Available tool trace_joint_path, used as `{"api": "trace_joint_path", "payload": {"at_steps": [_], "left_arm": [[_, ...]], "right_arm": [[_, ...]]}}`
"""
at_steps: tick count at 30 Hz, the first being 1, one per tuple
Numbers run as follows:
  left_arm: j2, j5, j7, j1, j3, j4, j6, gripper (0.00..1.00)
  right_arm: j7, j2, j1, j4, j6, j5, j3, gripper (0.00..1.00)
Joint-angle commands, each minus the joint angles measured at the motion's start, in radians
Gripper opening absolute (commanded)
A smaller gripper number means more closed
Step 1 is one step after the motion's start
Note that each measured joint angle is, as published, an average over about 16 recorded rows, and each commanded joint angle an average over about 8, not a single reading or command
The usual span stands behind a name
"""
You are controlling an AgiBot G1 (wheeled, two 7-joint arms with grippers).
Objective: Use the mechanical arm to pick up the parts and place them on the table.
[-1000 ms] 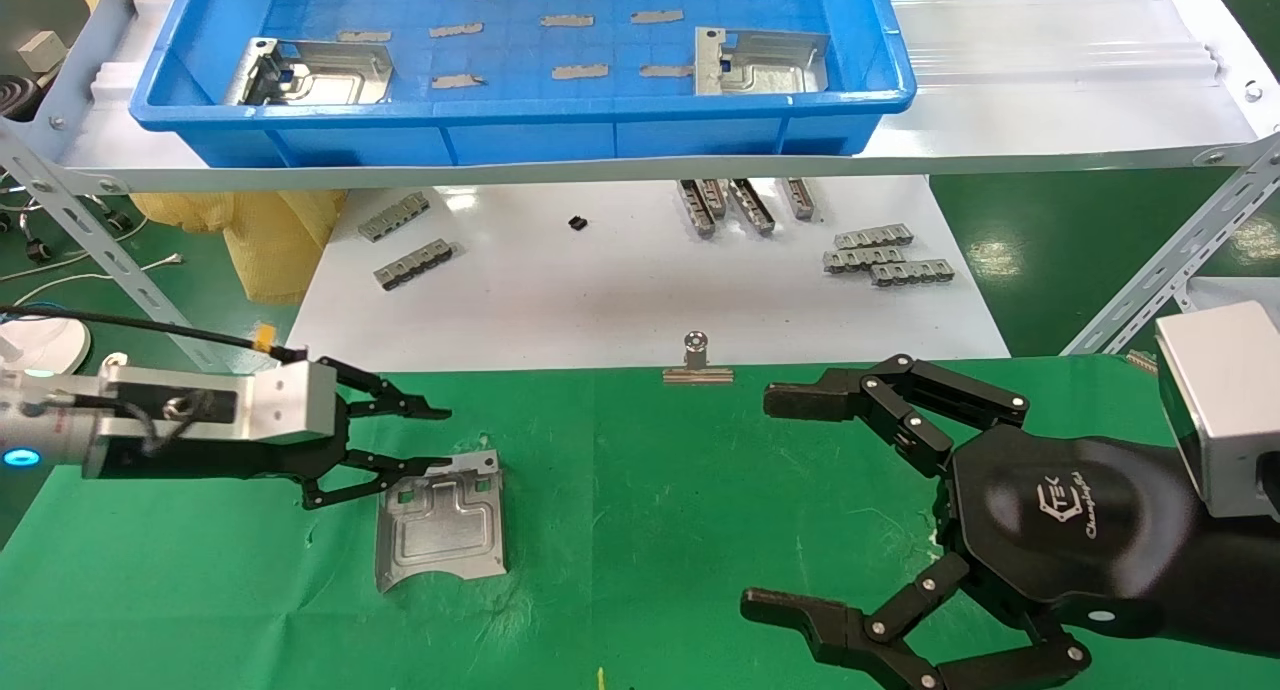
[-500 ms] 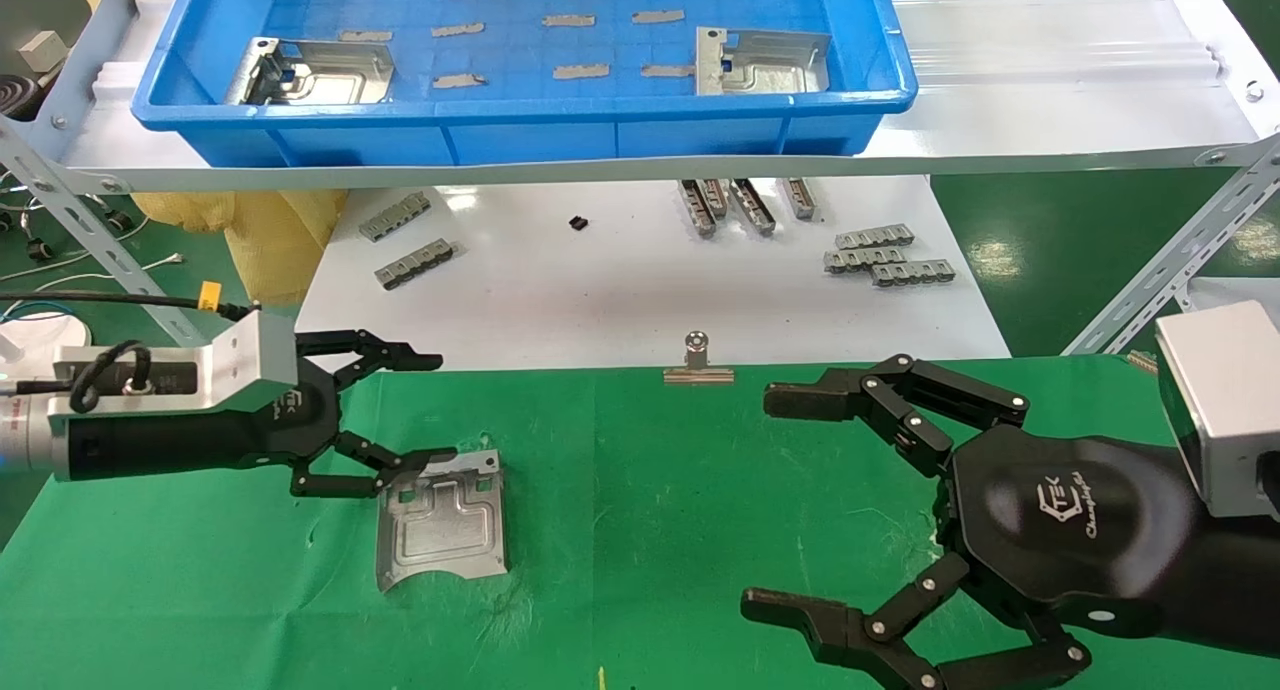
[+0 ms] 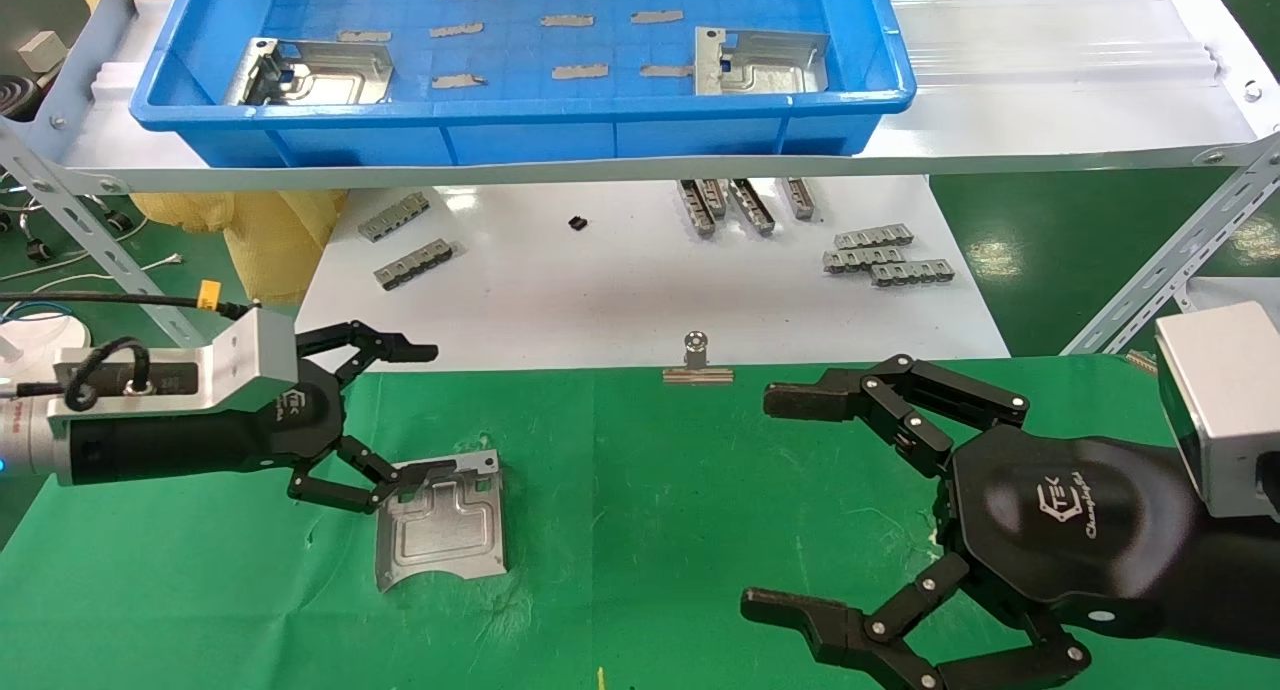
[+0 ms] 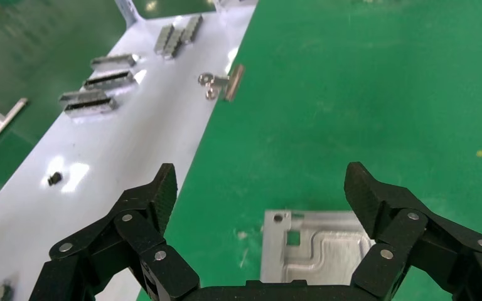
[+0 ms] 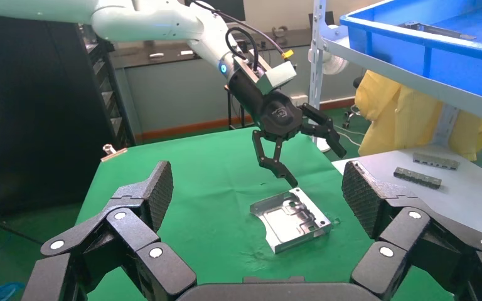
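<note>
Lifted slightly since before, left claw (image 3: pixel 395 420) hangs wide open just above the part's (image 3: pixel 442 522) far edge.

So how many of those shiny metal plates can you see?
3. Two lie in the blue tray: one at its left end, one at its right end. One lies on the green cloth beside the left gripper.

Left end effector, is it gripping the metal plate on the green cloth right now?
No, the left end effector hangs open above the plate, which lies flat on the green cloth.
</note>
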Motion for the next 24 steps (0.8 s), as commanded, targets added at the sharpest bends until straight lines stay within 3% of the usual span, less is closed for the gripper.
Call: {"api": "trace_joint_path", "payload": {"at_steps": [1, 24], "left_arm": [[-0.009, -0.010, -0.024, 0.018, -0.014, -0.034, -0.003, 1.00], [-0.141, -0.156, -0.351, 0.262, -0.207, -0.507, -0.042, 1.00]], "right_arm": [[0.000, 0.000, 0.000, 0.000, 0.000, 0.000, 0.000, 1.00], [0.000, 0.000, 0.000, 0.000, 0.000, 0.000, 0.000, 1.00]]}}
